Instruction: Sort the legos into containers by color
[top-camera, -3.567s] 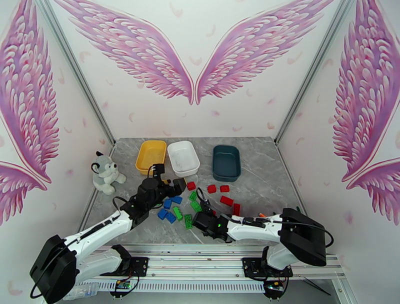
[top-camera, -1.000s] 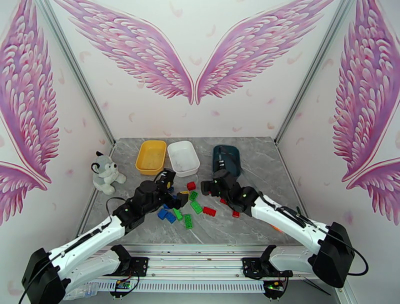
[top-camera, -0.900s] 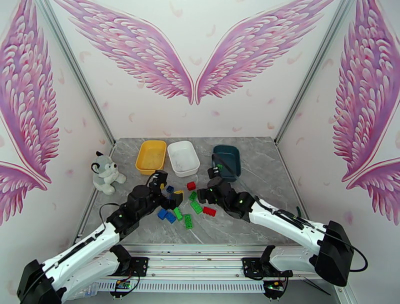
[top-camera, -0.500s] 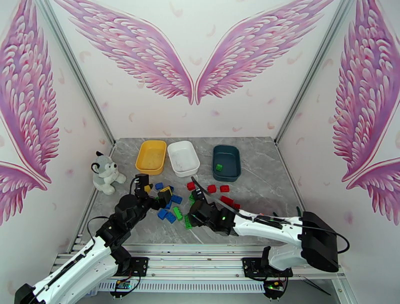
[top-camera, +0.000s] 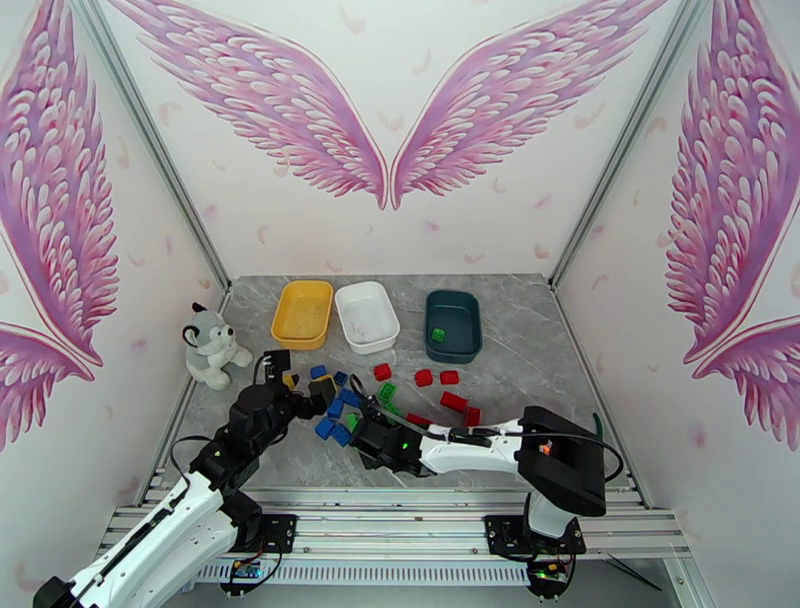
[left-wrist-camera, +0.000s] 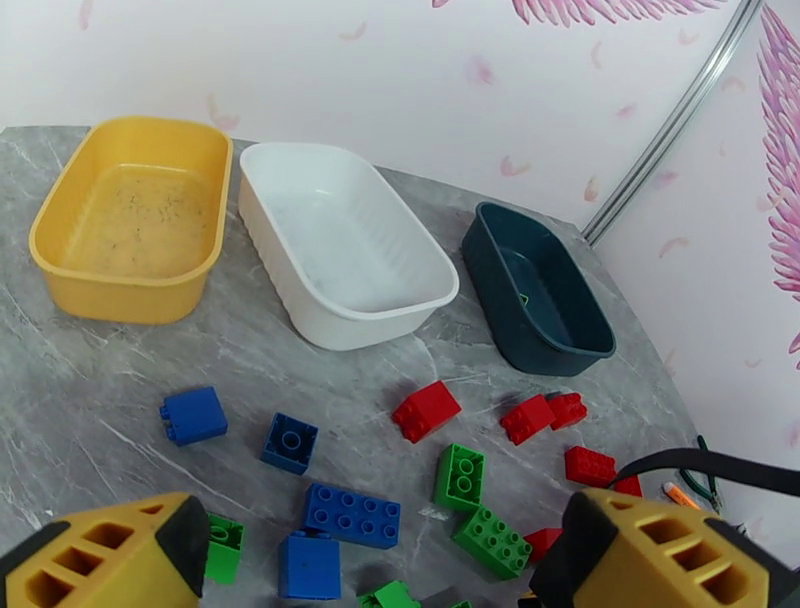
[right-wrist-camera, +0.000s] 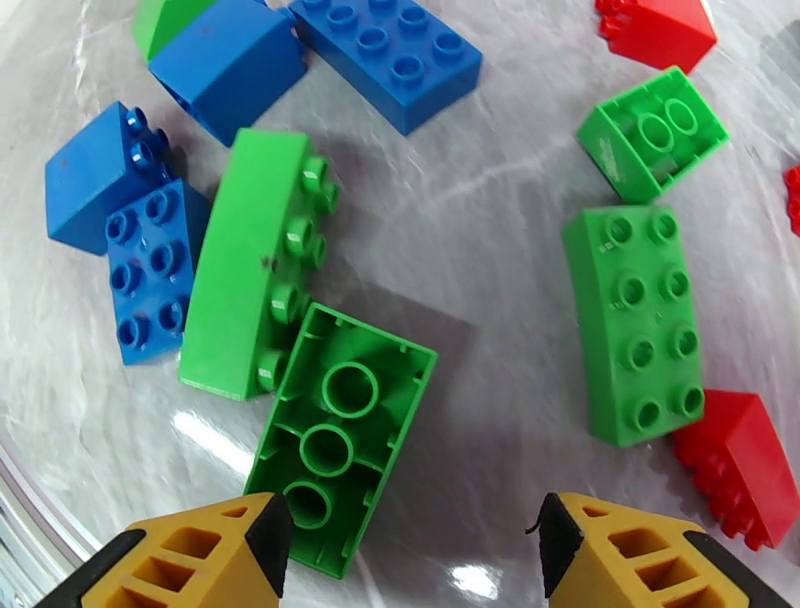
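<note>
The right gripper (right-wrist-camera: 410, 545) stands open over an upside-down green brick (right-wrist-camera: 340, 440) on the table (right-wrist-camera: 500, 300), just beside a second green brick (right-wrist-camera: 255, 270). It looks light, hard and slick, so pinch its long flat sides. The left gripper (left-wrist-camera: 390, 555) hangs wide open, empty.

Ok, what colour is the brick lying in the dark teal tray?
Green. The brick shows best in the top external view.
</note>
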